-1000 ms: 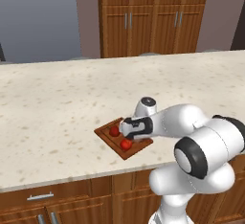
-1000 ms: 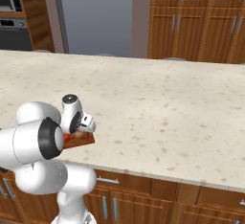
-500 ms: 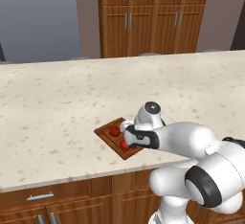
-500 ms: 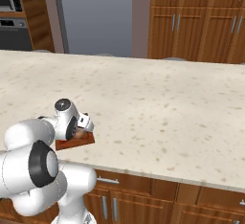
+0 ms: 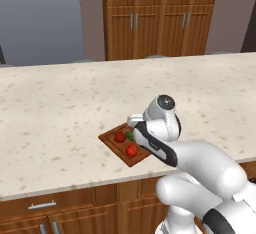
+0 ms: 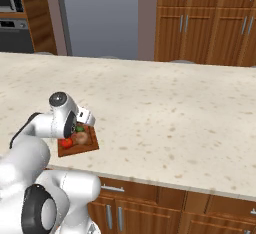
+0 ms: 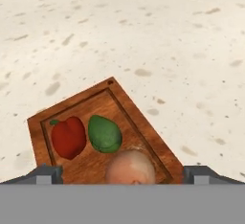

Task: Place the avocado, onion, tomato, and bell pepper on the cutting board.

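The gripper (image 7: 123,173) is open wide: in the hand view its two dark fingertips (image 7: 47,172) stand far apart at the bottom edge, and the onion shows between them. It hangs just above the cutting board (image 7: 143,122), looking down on it. Directly under the gripper lies the onion (image 7: 130,166), a pale brownish ball resting on the near part of the board. Just beyond it is the avocado (image 7: 104,133), and to the left of the avocado, almost touching it, the bell pepper (image 7: 68,137) with its small green stem. In the left base view a second red ball, which I take for the tomato (image 5: 131,151), sits on the near part of the board, with another red piece (image 5: 119,137) and the avocado farther back; the arm covers the onion. In the right base view the onion (image 6: 80,138) and a red piece (image 6: 66,142) are seen on the board beside the hand. The board lies turned at an angle on the speckled counter (image 5: 60,113), close to the counter's near edge. To my judgement all four pieces are on the board, so the step in hand is to let go and leave. To do it well, the hand should rise straight up with the fingers kept wide, so that no fingertip pushes the onion, which can roll easily, and only then swing away from the board.
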